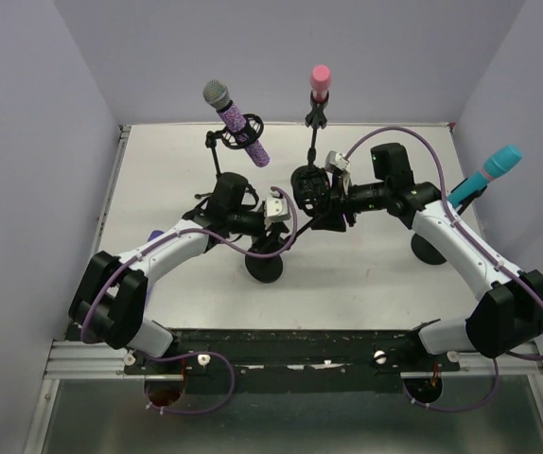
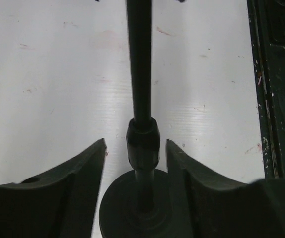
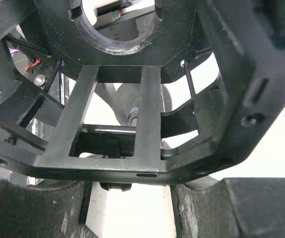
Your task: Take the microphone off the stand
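Three microphones stand on stands: a purple glitter one at the back left, a pink one at the back middle and a teal one at the right. My left gripper is open, its fingers either side of a black stand pole just above its round base, not touching it. My right gripper is closed on a black shock-mount cage, whose lower bar lies across the fingertips. The cage's ring holds no microphone.
The teal microphone's stand base sits beside my right forearm. The purple microphone's clip and stand rise just behind my left wrist. Lilac walls enclose the white table on three sides. A dark rail runs along the near edge.
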Tool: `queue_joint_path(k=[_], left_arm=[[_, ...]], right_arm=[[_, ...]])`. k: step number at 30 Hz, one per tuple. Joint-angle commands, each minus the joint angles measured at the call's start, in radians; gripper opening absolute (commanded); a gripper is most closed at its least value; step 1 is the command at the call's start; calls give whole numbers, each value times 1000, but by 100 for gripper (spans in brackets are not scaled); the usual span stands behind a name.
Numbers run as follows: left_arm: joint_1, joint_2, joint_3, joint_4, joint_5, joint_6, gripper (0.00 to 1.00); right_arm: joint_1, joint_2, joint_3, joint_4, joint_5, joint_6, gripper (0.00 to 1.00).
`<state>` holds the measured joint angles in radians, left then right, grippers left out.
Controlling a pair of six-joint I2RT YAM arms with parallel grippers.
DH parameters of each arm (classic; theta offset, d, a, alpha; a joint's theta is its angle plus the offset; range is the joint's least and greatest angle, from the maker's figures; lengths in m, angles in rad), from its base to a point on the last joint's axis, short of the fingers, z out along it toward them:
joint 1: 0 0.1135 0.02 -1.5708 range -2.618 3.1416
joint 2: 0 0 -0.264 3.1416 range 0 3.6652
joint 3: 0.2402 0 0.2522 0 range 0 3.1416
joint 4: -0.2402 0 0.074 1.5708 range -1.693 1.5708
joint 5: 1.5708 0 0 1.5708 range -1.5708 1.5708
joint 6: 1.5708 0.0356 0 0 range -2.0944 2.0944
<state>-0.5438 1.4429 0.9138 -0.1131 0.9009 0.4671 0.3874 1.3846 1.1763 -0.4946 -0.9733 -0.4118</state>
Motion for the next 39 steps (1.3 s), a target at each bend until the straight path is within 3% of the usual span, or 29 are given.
queue_joint_path(k=[1, 8, 12, 14, 16, 18, 20, 23, 24, 27, 29, 34, 39], left_arm=[[-12, 37, 59, 105, -10, -45, 49], [-21, 54, 76, 0, 44, 15, 10], [-71, 22, 39, 58, 6, -44, 0], [-131, -25, -7, 163, -139, -83, 0], [-208, -93, -113, 360, -435, -134, 0], [-298, -127, -212, 568, -868, -136, 0], [-321, -95, -187, 560, -997, -188, 0], [-320, -69, -161, 532, -1039, -249, 0], [-317, -68, -161, 532, -1024, -274, 1], [-312, -90, -156, 477, -857, -278, 48], [-308, -110, -144, 408, -745, -266, 64], [-277, -156, -113, 207, -499, -220, 74], [-230, -210, -116, 115, -416, -225, 77]], right_arm=[[7, -18, 19, -9, 12, 4, 1], [7, -13, 16, 70, 36, 142, 1], [5, -4, 29, 103, 71, 246, 1], [5, 10, 40, 123, 140, 359, 1], [4, 39, 66, 125, 296, 573, 1], [1, 76, 109, 70, 463, 767, 1], [2, 86, 131, 45, 483, 833, 1], [2, 113, 163, 18, 489, 828, 1], [2, 114, 169, 19, 499, 811, 1], [2, 102, 172, 37, 525, 759, 1], [2, 87, 174, 44, 530, 702, 1], [1, 42, 198, -16, 637, 582, 1], [2, -5, 178, -31, 504, 421, 1]])
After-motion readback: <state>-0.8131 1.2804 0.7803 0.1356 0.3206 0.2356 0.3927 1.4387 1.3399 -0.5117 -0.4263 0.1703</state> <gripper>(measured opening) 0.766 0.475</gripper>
